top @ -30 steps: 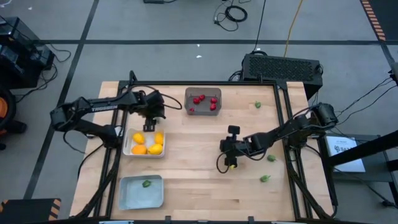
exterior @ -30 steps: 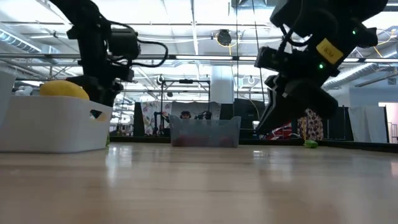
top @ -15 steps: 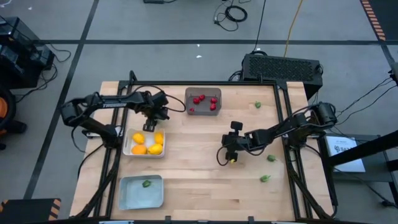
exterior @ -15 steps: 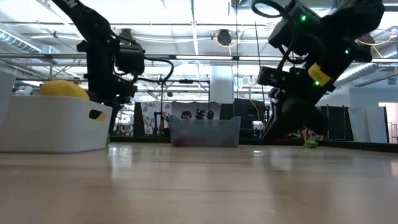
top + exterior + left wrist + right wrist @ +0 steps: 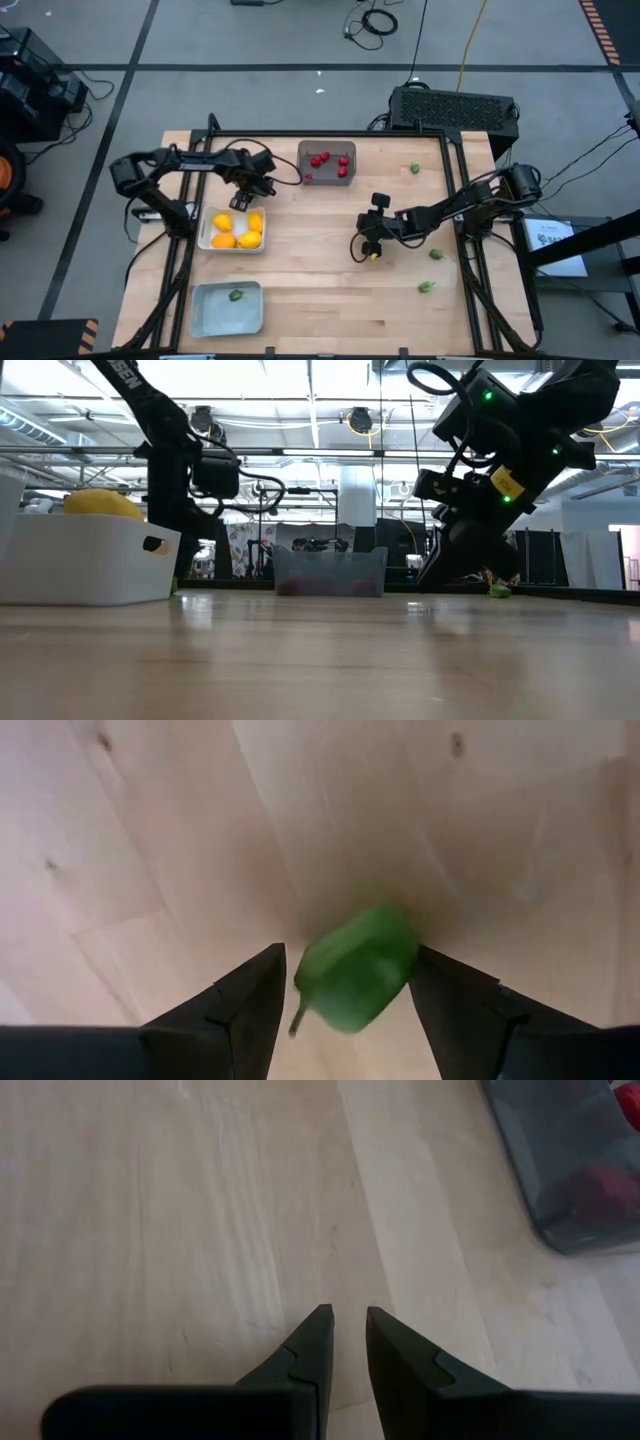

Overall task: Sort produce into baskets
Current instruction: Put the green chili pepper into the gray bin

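A small green pepper [image 5: 355, 965] lies on the wood just beyond the far side of the white tray [image 5: 204, 232], which holds several yellow-orange rounds [image 5: 235, 230]. My left gripper [image 5: 348, 960] [image 5: 255, 187] points down over the pepper, open, with one finger on each side of it. I cannot tell whether a finger touches it. My right gripper [image 5: 348, 1320] [image 5: 372, 250] hangs slanted over the table's middle, shut, with nothing between its fingers. Red pieces [image 5: 320, 160] lie in the dark grey bin [image 5: 300, 165]. One green piece [image 5: 236, 295] lies in the light grey-blue tray [image 5: 205, 312].
Three green pieces lie loose on the right side of the table [image 5: 414, 169] [image 5: 437, 254] [image 5: 426, 287]. A large black box [image 5: 455, 105] stands beyond the far right edge. Bare wood spans the table's middle and near side.
My left gripper has come down toward the table beyond the white tray and has rolled about its own axis, its gap unchanged. My right gripper has shifted a little toward the far edge and sunk slightly, still shut.
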